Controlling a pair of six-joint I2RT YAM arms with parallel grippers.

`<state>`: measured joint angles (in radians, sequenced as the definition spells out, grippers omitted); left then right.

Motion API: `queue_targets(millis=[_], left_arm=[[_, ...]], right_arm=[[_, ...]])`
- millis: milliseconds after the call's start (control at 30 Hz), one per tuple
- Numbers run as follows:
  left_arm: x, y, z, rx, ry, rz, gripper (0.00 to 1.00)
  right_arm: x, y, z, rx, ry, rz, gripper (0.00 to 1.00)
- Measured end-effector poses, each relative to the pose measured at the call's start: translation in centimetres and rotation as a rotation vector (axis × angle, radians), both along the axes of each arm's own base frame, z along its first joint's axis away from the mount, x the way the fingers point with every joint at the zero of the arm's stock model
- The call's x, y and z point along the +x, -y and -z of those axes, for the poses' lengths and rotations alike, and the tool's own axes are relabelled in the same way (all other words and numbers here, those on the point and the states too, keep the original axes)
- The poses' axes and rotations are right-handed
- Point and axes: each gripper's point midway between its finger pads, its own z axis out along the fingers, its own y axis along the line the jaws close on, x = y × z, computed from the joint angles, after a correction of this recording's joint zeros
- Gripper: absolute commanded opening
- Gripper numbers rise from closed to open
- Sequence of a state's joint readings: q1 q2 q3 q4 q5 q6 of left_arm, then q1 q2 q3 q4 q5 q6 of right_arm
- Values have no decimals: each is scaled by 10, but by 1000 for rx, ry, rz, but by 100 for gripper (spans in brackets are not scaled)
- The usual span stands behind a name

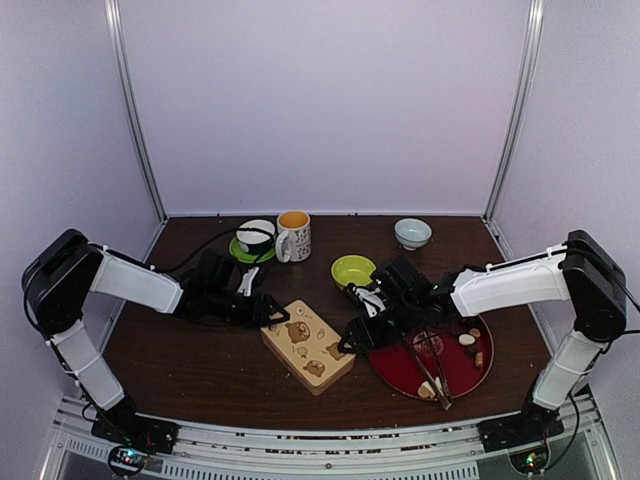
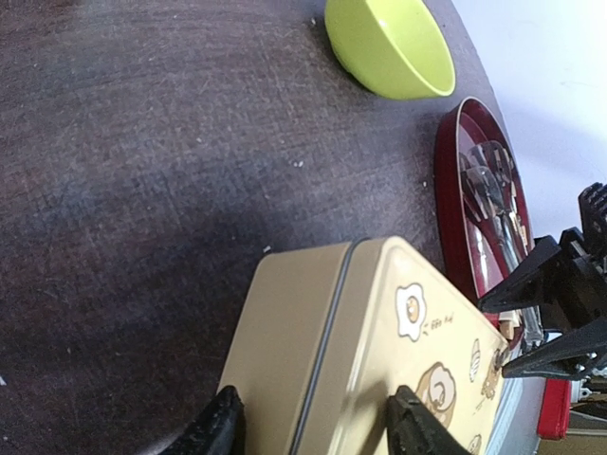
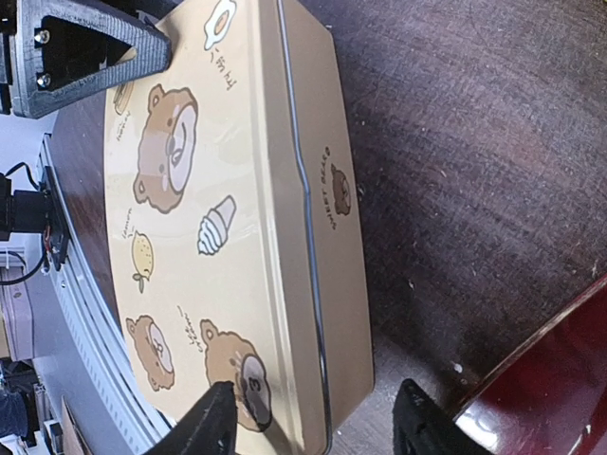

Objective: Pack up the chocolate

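Observation:
The chocolate pieces (image 1: 467,340), white, tan and dark, lie on a red plate (image 1: 402,378) at the right, with metal tongs (image 1: 425,365) across it. A closed tan tin with bear pictures (image 1: 308,346) lies at the table's middle. My left gripper (image 1: 272,312) is open at the tin's far left corner; in the left wrist view (image 2: 313,431) one finger is over the lid and the other beside the side wall of the tin (image 2: 360,332). My right gripper (image 1: 357,335) is open at the tin's right end; in the right wrist view (image 3: 318,427) it straddles the edge of the tin (image 3: 237,218).
A lime green bowl (image 1: 352,270) stands just behind the tin. At the back are a patterned mug (image 1: 293,235), a white cup on a green saucer (image 1: 255,237) and a pale bowl (image 1: 412,233). The red plate's rim (image 3: 560,379) lies close to my right fingers.

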<state>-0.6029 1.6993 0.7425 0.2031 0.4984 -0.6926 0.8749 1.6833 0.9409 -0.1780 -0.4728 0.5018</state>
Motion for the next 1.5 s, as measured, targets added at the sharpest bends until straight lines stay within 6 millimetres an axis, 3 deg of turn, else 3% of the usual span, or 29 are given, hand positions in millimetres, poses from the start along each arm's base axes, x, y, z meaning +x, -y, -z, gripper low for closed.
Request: queue_targets(millis=[67,200,500,833,1233,1500], left_arm=[[1,1,0,0,0,1,42],[4,3,-3,-3,8,2,42],[5,5,-2,-13,6,4,38],[11,8,2,-30,11,-2,27],[11,6,4,-50,26,0,27],[9,4,3,-133,118,-19,22]], right_arm=[[0,0,1,9,1,0,49],[0,-5,5,28,-7,-3,42],[2,-13,7,61,-16,-6,40],[3,-16,7,75,-11,-10,39],[3,-16,7,74,-10,-11,40],[3,-16,7,72,-13,-12,39]])
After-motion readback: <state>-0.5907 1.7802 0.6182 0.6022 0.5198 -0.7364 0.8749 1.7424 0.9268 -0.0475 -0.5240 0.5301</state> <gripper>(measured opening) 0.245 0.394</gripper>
